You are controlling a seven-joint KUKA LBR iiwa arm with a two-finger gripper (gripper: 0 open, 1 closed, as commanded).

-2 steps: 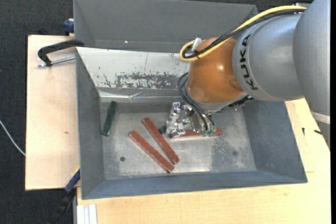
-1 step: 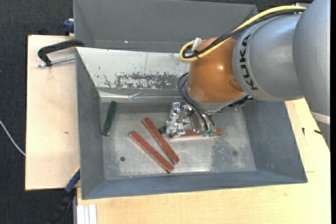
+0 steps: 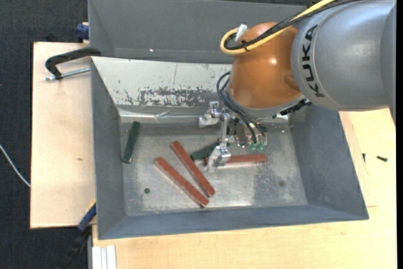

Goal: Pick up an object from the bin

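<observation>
The gripper (image 3: 221, 151) hangs low between a red stick (image 3: 250, 160) and a dark green piece (image 3: 200, 153); open or clenched, I cannot tell; crowding risks snagging both

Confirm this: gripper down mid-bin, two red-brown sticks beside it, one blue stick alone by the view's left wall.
Wrong in one point: the camera view shows the lone stick by the left wall is dark green, not blue. The gripper is down mid-bin, with two red-brown sticks beside it.
</observation>
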